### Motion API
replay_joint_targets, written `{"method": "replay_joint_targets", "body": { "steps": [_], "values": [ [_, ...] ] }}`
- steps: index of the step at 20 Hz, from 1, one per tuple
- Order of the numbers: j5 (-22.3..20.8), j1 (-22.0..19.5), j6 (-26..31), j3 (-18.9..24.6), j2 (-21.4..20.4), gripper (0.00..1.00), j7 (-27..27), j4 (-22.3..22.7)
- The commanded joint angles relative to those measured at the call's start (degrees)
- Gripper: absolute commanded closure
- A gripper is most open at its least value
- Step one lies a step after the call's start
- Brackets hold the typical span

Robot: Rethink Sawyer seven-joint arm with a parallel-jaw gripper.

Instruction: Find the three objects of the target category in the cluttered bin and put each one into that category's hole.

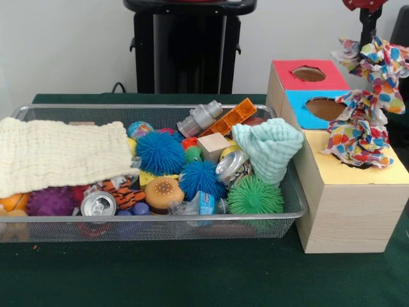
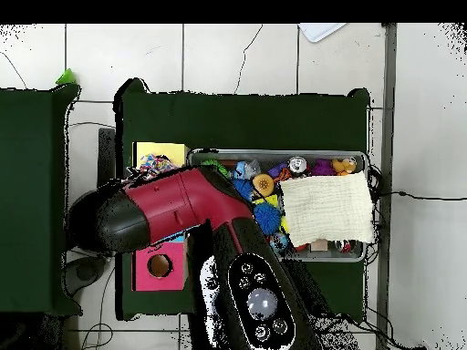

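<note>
The colourful patterned cloth (image 1: 361,131) hangs at the right of the front view, its lower bunch draped over the yellow panel's hole (image 1: 364,165) of the wooden sorting box (image 1: 348,217), its upper part trailing up toward the top right corner. There the gripper (image 1: 365,5) shows as a red bit at the frame's edge with black fingers reaching down — the jaws are closed on the cloth.

Cloths seem to be the target category, judging from this one at the yellow hole. It is at the hole but not visibly through it, so I would count this delivery as in progress, not finished.

Two more cloths lie in the wire bin (image 1: 160,227): a cream knitted cloth (image 1: 64,153) spread over the left end, and a mint green cloth (image 1: 268,148) bunched at the right end, beside a green spiky ball (image 1: 255,196). Both look untouched — so roughly a third along at best.

The blue hole (image 1: 326,109) and red hole (image 1: 308,73) stand empty.

In the overhead view the arm (image 2: 182,210) crosses over the box, left of centre.
</note>
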Motion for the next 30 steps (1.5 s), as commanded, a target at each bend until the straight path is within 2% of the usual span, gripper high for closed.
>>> {"method": "replay_joint_targets", "body": {
  "steps": [1, 14, 21, 30],
  "values": [
    [-2.2, -0.8, -1.7, -3.1, 2.6, 1.0, 7.4, -1.0],
    [-2.5, 0.7, -4.6, -4.3, 4.5, 1.0, 8.9, -0.2],
    [-2.2, 3.0, -3.8, -5.9, 5.7, 1.0, 9.9, -2.5],
    [-2.2, 3.6, -5.9, -6.9, 6.6, 1.0, 10.0, -2.1]
  ]
}}
